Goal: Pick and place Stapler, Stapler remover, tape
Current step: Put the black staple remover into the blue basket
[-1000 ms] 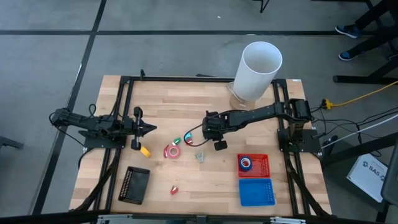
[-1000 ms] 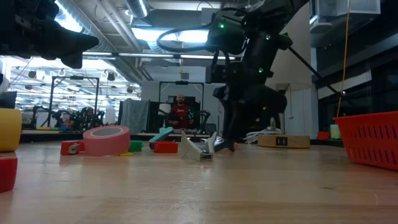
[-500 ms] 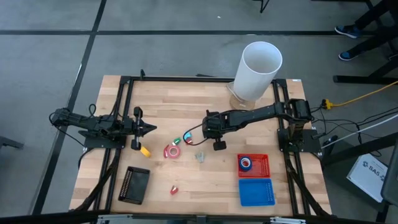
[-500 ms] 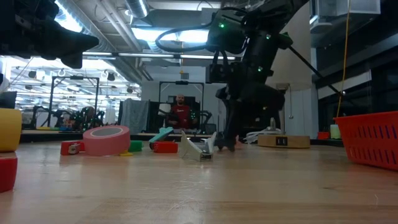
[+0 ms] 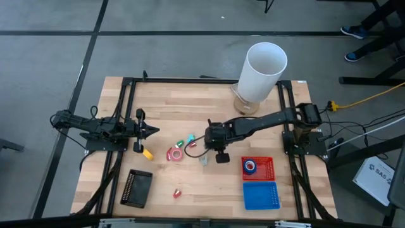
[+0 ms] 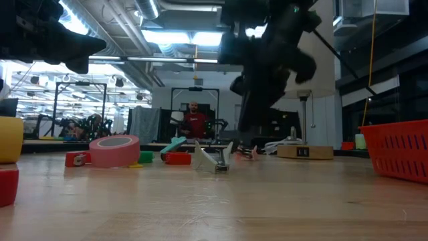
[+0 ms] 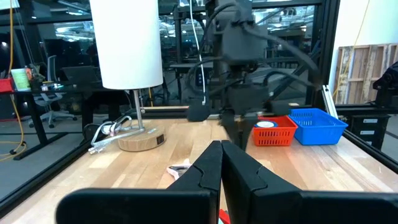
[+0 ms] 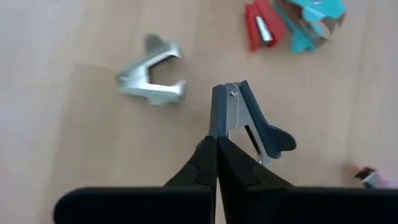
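**Right arm lifts a dark staple remover at mid-tabletop**

Right gripper [image 8: 216, 144], jaws closed on a dark staple remover [image 8: 249, 121], hangs above the tabletop [image 5: 190, 101] centre. A silver staple remover [image 8: 151, 78] lies at its 7 o'clock. Pink tape [image 5: 174, 154] sits toward 9; the red basket [image 5: 258, 167] toward 4. Left gripper [image 5: 154, 131] waits, jaws closed. Lift straight, grip firm, before swinging toward the basket.
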